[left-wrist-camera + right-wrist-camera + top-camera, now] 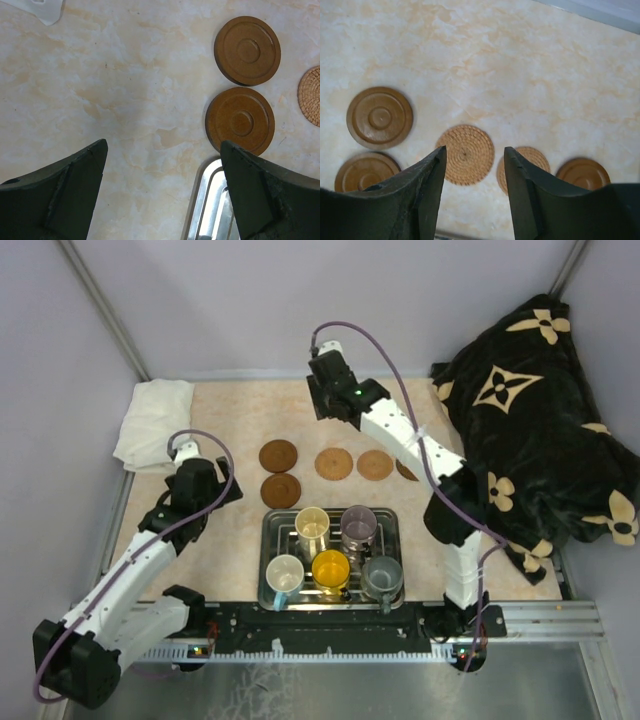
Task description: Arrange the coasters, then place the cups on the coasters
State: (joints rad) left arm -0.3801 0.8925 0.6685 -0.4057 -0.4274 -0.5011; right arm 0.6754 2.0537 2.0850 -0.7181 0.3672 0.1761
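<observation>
1. We find the left fingers (60,195) spread wide above the bare worktop (125,75), with nothing between them.
2. The right fingers (420,195) stand partly apart and hold nothing. We see them above the worktop, with a woven coaster (466,154) in view between their tips.
3. Five coasters lie flat on the worktop, on the far side of the steel tray (270,550).
   - Two dark coasters lie at the left, one farther (278,455) and one nearer (281,490).
   - Two woven ones follow to the right (334,463) (375,465).
   - A third dark coaster (405,472) lies at the right end, partly hidden by the right arm.
4. All five cups stand in the tray, and none is on a coaster.
   - Far row: cream cup (312,525), purple cup (359,523).
   - Near row: blue cup (285,573), yellow cup (331,568), grey cup (382,575).
5. A white cloth (155,420) lies at the far left, and a black flowered blanket (540,410) at the right.
</observation>
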